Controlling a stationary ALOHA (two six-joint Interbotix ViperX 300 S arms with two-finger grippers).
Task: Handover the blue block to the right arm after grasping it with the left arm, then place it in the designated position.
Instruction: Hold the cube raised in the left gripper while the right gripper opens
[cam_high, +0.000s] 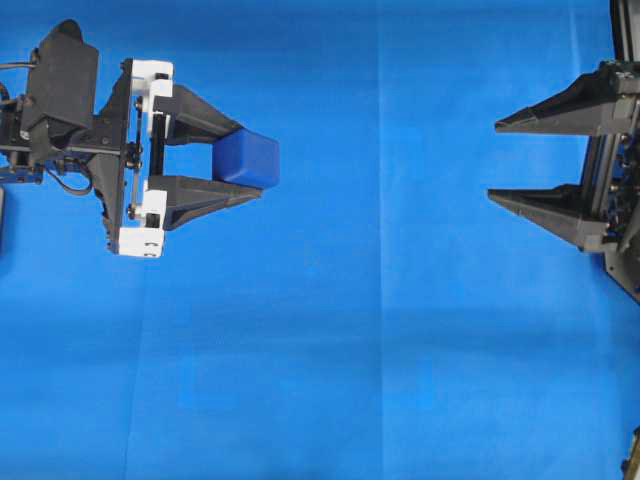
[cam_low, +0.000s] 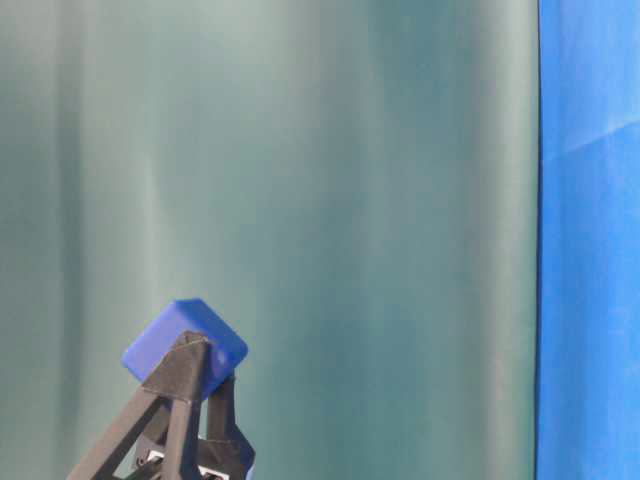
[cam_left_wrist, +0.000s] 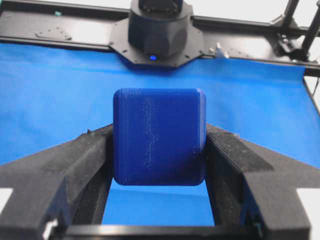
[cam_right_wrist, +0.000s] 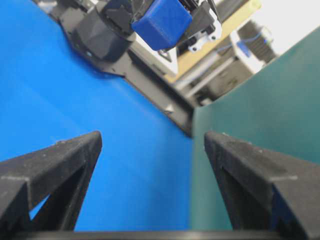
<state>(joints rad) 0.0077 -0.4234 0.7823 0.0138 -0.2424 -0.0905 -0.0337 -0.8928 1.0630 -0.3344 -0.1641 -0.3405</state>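
Note:
The blue block (cam_high: 248, 158) is clamped between the two black fingertips of my left gripper (cam_high: 248, 162), which has white brackets at its base and points right, held above the cloth. The left wrist view shows the block (cam_left_wrist: 159, 136) filling the gap between both pads. From the table-level view the block (cam_low: 185, 345) sits atop the raised fingers (cam_low: 180, 385). My right gripper (cam_high: 494, 160) stands open at the right edge, facing left, far from the block, with nothing between its fingers. In the right wrist view the block (cam_right_wrist: 161, 22) shows far ahead, above the open right gripper (cam_right_wrist: 152, 137).
Bright-blue cloth (cam_high: 350, 350) covers the whole table. A teal backdrop (cam_low: 330, 200) stands behind it. The opposite arm's black base (cam_left_wrist: 157, 32) and a black frame rail run along the cloth's far edge. Clutter lies beyond the table (cam_right_wrist: 225, 65).

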